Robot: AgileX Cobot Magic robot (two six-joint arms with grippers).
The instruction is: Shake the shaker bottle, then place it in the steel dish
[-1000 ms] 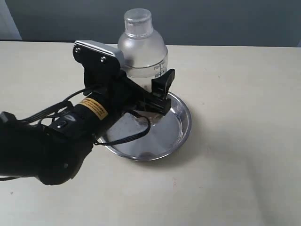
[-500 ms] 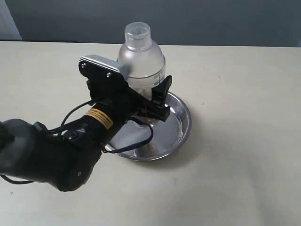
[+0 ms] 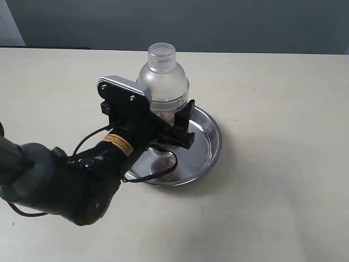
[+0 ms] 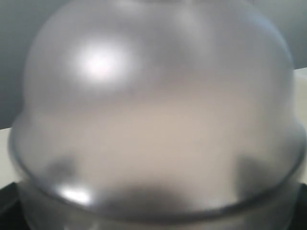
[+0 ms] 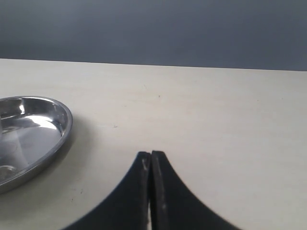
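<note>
Colour rundown: the shaker bottle [image 3: 162,82] is clear plastic with a milky frosted dome and a see-through cap. The steel dish [image 3: 214,146] is shiny mirror silver. The tabletop [image 3: 283,164] is pale cream, and the far wall [image 3: 245,22] a dull grey-blue. The left arm [image 3: 71,183] is black with a yellow label [image 3: 119,143] and a light silver-grey plate [image 3: 122,91]. The fingers [image 5: 163,191] of the right gripper [image 5: 151,155] are plain matte black.
</note>
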